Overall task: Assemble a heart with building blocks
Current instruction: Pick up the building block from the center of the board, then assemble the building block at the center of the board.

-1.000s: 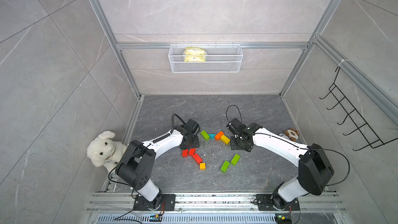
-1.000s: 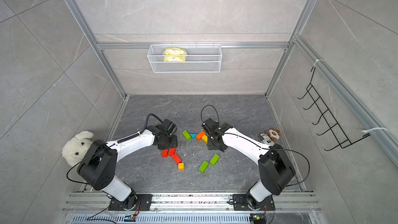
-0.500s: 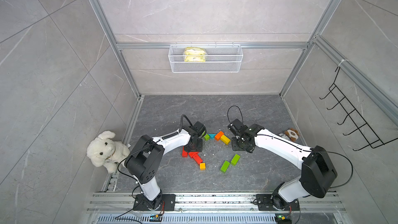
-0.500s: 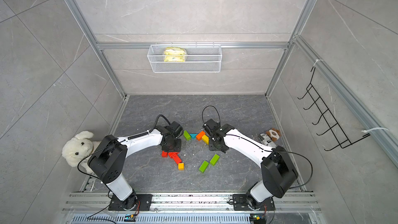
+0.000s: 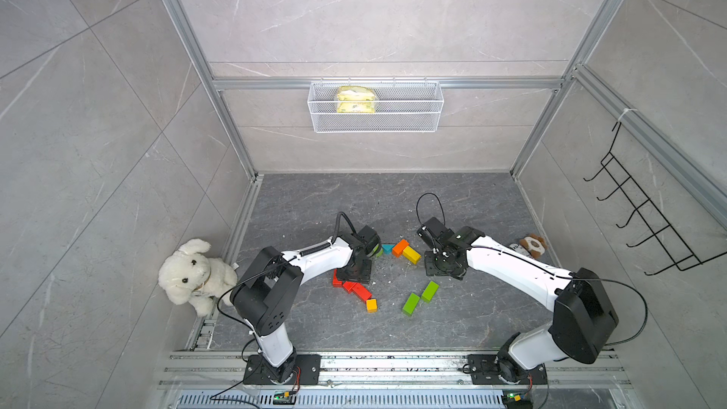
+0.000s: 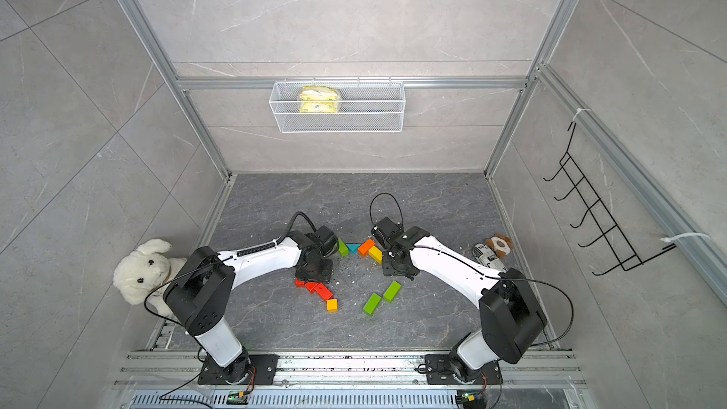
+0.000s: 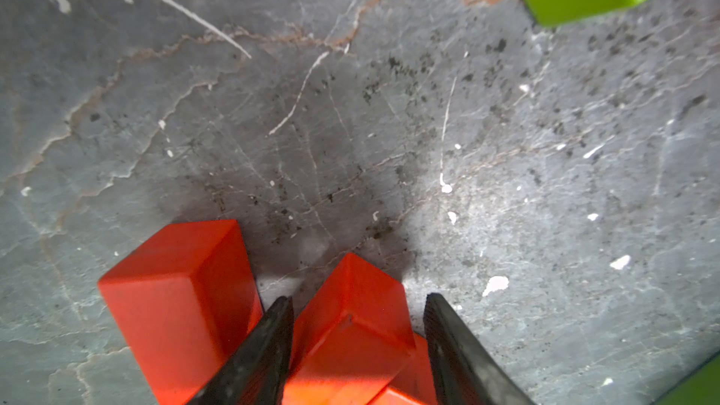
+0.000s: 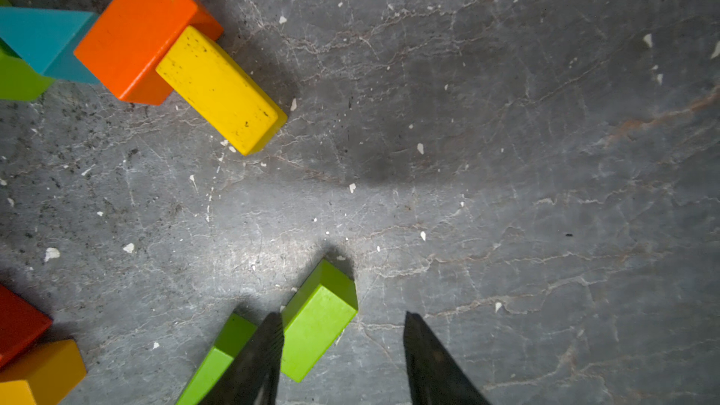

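Note:
The building blocks lie as an unfinished heart outline on the dark floor. A teal triangle point(image 5: 387, 247) sits at the back with an orange block point(image 5: 400, 247) and a yellow block point(image 5: 411, 254) beside it. Three red blocks point(image 5: 356, 289) run down to a yellow-orange cube point(image 5: 371, 304). Two green blocks point(image 5: 429, 291) lie apart to its right. My left gripper point(image 7: 357, 297) is open astride a red block point(image 7: 350, 317), with a gap at one finger. My right gripper point(image 8: 342, 313) is open, a green block point(image 8: 317, 317) beside one finger.
A white plush dog point(image 5: 192, 269) leans in the left corner. A small brown toy point(image 5: 531, 245) and a printed can point(image 6: 486, 255) lie at the right wall. A wire basket point(image 5: 375, 106) hangs on the back wall and a black hook rack point(image 5: 637, 210) on the right wall.
My left arm has swung right and its gripper has come down over the red blocks. The right gripper has barely moved. The yellow-orange cube and the red blocks next to it have shifted slightly; the other blocks lie where they were.

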{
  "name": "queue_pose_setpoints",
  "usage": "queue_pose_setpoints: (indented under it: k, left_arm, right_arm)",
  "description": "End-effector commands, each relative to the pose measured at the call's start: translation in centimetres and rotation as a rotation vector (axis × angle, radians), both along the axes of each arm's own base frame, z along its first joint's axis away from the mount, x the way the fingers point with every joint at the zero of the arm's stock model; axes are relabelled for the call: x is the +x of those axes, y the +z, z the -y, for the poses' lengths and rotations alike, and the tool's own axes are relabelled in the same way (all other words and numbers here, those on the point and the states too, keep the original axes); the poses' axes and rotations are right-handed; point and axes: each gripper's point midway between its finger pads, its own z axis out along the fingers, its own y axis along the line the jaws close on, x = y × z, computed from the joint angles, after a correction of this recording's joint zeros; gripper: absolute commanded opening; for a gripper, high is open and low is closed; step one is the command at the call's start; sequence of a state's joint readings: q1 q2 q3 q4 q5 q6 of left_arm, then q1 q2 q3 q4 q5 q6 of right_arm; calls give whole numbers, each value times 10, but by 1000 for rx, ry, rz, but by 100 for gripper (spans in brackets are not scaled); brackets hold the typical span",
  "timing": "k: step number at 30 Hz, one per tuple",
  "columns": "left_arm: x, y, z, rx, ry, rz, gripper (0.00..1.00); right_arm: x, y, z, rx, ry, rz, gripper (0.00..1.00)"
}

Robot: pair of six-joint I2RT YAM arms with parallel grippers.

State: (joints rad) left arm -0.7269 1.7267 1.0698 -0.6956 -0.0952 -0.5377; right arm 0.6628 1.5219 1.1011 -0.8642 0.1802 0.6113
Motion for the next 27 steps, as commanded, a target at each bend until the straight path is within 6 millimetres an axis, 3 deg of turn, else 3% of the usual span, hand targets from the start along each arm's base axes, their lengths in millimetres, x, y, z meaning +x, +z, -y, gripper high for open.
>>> queue_pose_setpoints:
  k: [1,7,10,15,21,23,27]
  left_arm:
    - [-12,0,-8,27,-23,-35,56]
    - [-15,-2,-14,45,11,-39,53]
    - [-11,3,-14,45,13,-12,45]
    - [7,17,-2,27,-46,44,27]
    - [43,26,15,83,-159,102,15]
    - [54,26,23,92,-201,118,16]
    - [62,12,35,96,-247,95,36]
  right_arm:
    - [-8,1,11,-32,1,-8,52]
    - [-10,1,12,-32,-1,-7,50]
    - [-10,0,12,-28,-2,-9,47]
    - [-9,1,12,-21,-8,1,45]
    - [-5,2,12,-10,-21,14,44]
    - [-5,1,11,-2,-24,12,44]
    - [-5,3,12,2,-27,16,44]
